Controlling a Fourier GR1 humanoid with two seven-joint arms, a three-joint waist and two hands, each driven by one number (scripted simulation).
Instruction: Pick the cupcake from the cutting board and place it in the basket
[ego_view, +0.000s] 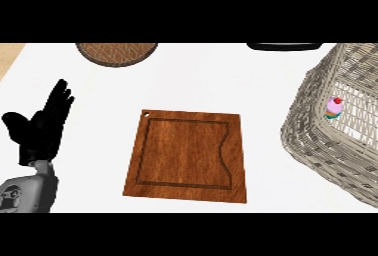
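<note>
Surface (199, 75): white, seen from steeply above; a strip of pale wood shows at its upper left edge.
Cutting board (187, 156): dark brown wood, rectangular, with a routed groove inside its border and a small hole at its upper left corner; it lies flat at the centre, nothing resting on it.
Basket (317, 145): pale grey wicker, at the right side, cut off by the view's right edge; it stands apart from the board.
Cupcake (334, 107): pink frosting with a red cherry on top, multicoloured wrapper; it sits inside the basket, seen through the open top near the left wall.
Left hand (38, 131): black, at the left edge above its grey forearm; fingers straight and pointing up, thumb spread to the side, holding nothing.
Woven disc (117, 52): brown, round, partly cut off at the top edge.
Dark object (284, 46): black, only its lower rim shows at the top edge; its kind cannot be told.
</note>
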